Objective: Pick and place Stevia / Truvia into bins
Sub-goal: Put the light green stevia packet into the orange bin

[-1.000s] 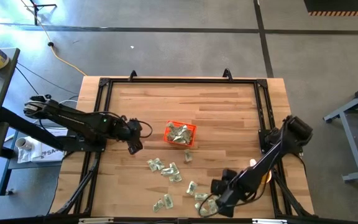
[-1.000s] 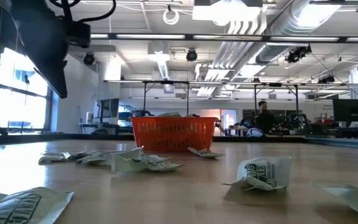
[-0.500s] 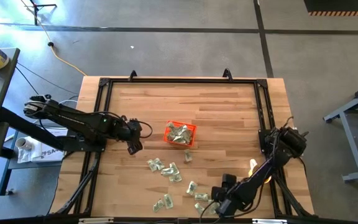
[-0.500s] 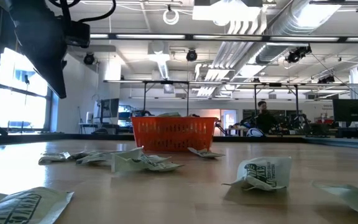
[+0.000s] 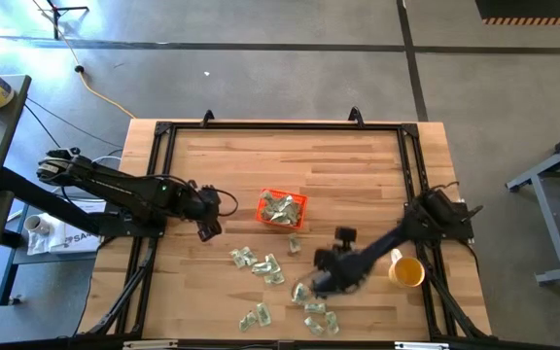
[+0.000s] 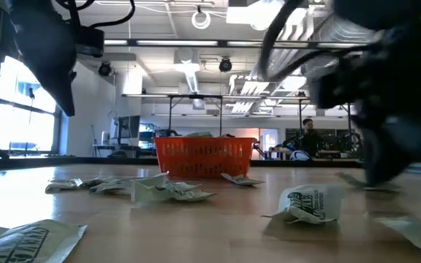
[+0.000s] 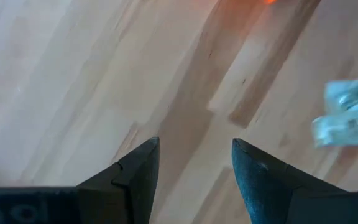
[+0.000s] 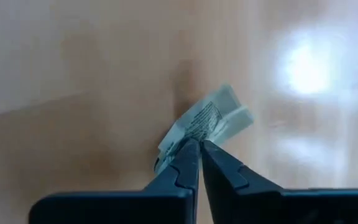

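Note:
Several pale green and white Stevia sachets (image 5: 268, 266) lie flat on the wooden table, nearer than the orange bin (image 5: 298, 201), which holds more of them. In the low view the bin (image 6: 205, 156) stands behind the sachets (image 6: 310, 204). My right gripper (image 5: 303, 289) is down among the near sachets, shut on one sachet (image 8: 209, 119). My left gripper (image 5: 208, 229) hangs open above bare wood to the left of the bin, its fingers (image 7: 139, 167) apart with nothing between them. My right gripper pinches one sachet by its near end (image 8: 190, 134) between its two fingertips. The fingers slant steeply down onto it from above. The rest of the sachet sticks out past the fingertips; I cannot tell whether it is lifted off the wood.
A yellow cup (image 5: 405, 270) stands at the table's right, beside the right arm. A black frame (image 5: 280, 126) runs around the table. One sachet (image 7: 348, 115) lies ahead of the left gripper. Bare wood lies beyond the bin toward the far edge.
My right gripper has swung from the table's near edge toward the far and left, down to a sachet nearer the middle. Its arm has come into the low view at the right, blurred. The yellow cup, covered by the arm before, shows now.

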{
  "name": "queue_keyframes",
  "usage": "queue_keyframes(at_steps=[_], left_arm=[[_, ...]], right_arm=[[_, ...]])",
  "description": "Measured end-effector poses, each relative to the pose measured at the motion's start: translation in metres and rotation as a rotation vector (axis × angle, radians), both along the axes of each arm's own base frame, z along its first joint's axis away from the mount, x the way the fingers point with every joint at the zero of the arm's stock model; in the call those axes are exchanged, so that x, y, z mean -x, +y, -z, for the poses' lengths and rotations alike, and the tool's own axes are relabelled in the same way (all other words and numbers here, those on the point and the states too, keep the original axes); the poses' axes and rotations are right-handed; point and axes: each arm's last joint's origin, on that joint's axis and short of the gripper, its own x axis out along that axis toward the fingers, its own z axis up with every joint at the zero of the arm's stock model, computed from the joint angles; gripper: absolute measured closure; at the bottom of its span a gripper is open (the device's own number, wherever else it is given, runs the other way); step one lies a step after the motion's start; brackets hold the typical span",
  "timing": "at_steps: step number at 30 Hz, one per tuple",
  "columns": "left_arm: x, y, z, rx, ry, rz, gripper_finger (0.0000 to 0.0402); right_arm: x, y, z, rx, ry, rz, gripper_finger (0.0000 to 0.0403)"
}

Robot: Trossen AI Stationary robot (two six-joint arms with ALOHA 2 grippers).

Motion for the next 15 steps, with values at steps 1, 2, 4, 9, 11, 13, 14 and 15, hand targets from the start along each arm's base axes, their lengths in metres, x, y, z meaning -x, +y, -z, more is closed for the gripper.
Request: queue_keyframes(at_steps=[1, 2, 4, 9, 11, 13, 14, 15], left_arm=[[0.002, 0.001, 0.001, -0.016, 0.022, -0.001, 0.017], [0.005, 0.002, 0.001, -0.037, 0.049, -0.005, 0.017], [0.01, 0.004, 0.002, -0.069, 0.103, -0.007, 0.017], [0.021, 0.007, 0.003, -0.149, 0.227, 0.021, 0.017], [0.023, 0.008, 0.003, -0.175, 0.249, 0.036, 0.017], [0.024, 0.009, 0.002, -0.207, 0.248, 0.047, 0.017], [0.026, 0.01, 0.003, -0.219, 0.242, 0.048, 0.017], [0.027, 0.011, 0.004, -0.223, 0.236, 0.043, 0.017]], right_arm=[[-0.003, -0.007, -0.001, 0.016, 0.006, 0.01, 0.0387], [-0.005, -0.014, -0.003, 0.022, 0.014, 0.015, 0.0388], [-0.009, -0.026, -0.009, 0.025, 0.014, 0.021, 0.0397], [-0.005, -0.064, -0.035, 0.143, 0.066, 0.108, 0.0398], [-0.008, -0.082, -0.046, 0.15, 0.032, 0.157, 0.0401], [-0.015, -0.102, -0.058, 0.132, -0.054, 0.229, 0.0401], [-0.019, -0.113, -0.065, 0.111, -0.109, 0.271, 0.0401], [-0.024, -0.125, -0.07, 0.089, -0.164, 0.311, 0.0402]])
